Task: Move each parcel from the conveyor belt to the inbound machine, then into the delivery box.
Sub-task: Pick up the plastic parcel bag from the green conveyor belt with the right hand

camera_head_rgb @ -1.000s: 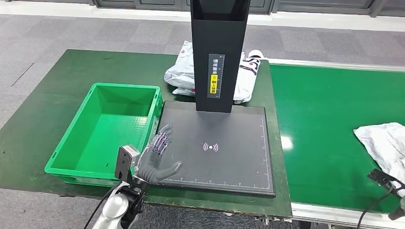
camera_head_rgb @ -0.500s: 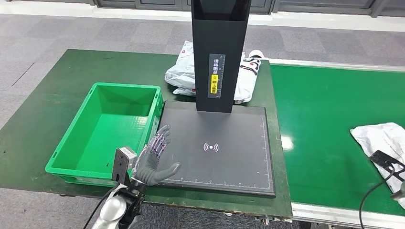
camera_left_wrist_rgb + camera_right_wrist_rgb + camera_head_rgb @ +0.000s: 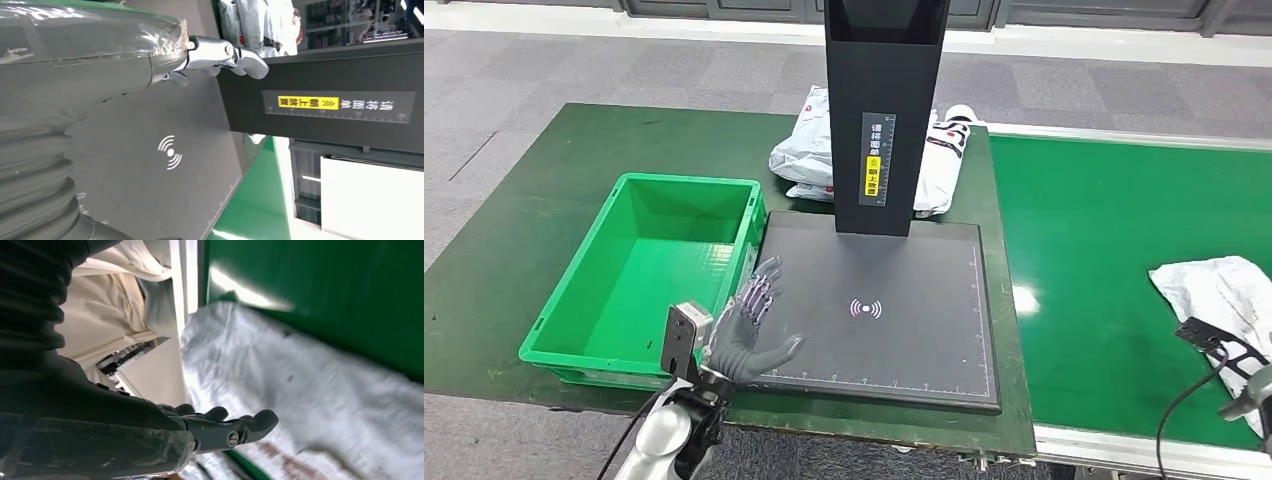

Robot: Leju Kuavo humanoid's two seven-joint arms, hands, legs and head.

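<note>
Reaching for the parcel on the belt

Head view: our left hand [image 3: 746,335] hovers spread and empty over the inbound machine [image 3: 879,310], beside the empty delivery box [image 3: 554,320]; scanned bags [image 3: 809,150] behind.
Right wrist view: right hand [image 3: 220,427], fingers extended and empty, near the white parcel [image 3: 300,405]; we should close squarely.

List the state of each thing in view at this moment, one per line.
Left hand: open, fingers spread, over the scan pad's corner.
Right hand: open, holding nothing, beside the white parcel.
White parcel: lying flat on the conveyor belt.
Green crate: upright, nothing inside.
Scan pad: bare.
Parcels behind the scanner post: lying piled on the table.
</note>
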